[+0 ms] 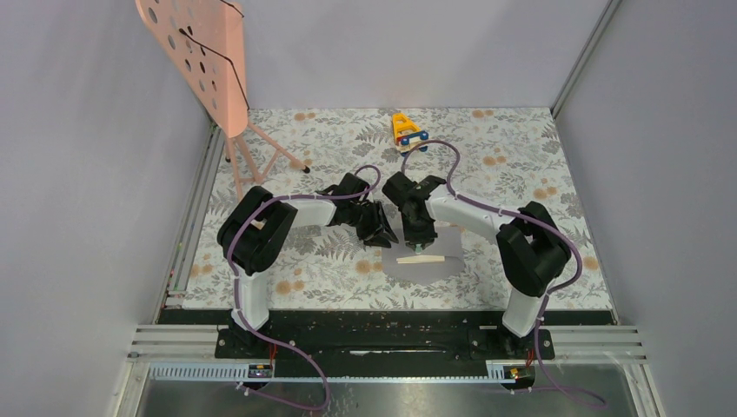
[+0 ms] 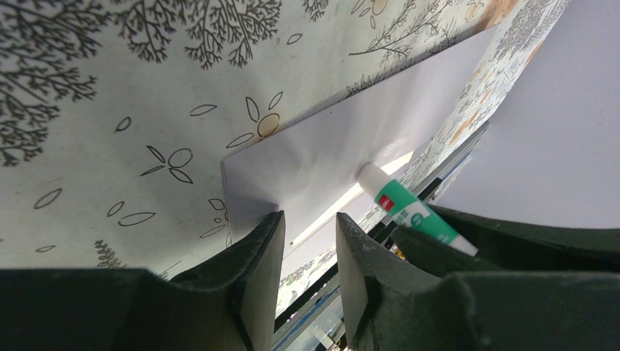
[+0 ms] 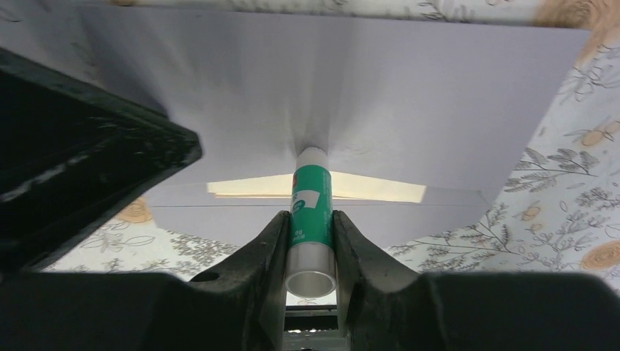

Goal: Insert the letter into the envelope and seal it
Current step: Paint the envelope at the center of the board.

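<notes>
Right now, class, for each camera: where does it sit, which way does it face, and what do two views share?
Top external: above and behind the bases, looking down at the table, left arm, right arm and envelope.
Left wrist: on the left arm, looking low across the envelope past the open left gripper.
Right wrist: on the right arm, looking along the right gripper, shut on the glue stick touching the envelope.
Shared: both wrist views show the glue stick.

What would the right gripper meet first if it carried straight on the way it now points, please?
The envelope: the glue stick clamped in the right gripper points straight at it, and its tip seems to press on the paper.
</notes>
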You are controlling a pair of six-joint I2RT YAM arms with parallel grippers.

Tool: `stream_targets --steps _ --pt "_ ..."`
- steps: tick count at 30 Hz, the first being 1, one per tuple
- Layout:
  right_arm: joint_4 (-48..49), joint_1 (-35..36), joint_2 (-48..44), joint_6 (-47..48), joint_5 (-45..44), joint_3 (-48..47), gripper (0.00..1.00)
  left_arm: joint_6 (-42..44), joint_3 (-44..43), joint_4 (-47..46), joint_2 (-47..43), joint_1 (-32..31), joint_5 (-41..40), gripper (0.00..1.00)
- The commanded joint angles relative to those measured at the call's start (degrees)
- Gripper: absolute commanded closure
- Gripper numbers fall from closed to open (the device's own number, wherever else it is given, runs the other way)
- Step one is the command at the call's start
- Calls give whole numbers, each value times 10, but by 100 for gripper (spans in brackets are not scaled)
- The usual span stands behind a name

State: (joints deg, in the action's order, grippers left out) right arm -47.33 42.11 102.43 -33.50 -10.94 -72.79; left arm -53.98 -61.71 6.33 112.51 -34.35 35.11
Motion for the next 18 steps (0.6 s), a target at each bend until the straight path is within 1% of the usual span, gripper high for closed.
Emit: stream_targets --steps 1,7,12,18 --pt "1 22 10 -5 25 -39 100 23 16 45 16 -2 -42 66" --pt "0 20 2 -5 1 -8 100 21 16 44 18 -2 -41 66" --pt "21 -14 -28 -10 -2 61 100 22 18 44 18 -2 -40 66" --pt "17 -44 -57 -1 -22 100 100 23 17 44 18 -1 -39 66"
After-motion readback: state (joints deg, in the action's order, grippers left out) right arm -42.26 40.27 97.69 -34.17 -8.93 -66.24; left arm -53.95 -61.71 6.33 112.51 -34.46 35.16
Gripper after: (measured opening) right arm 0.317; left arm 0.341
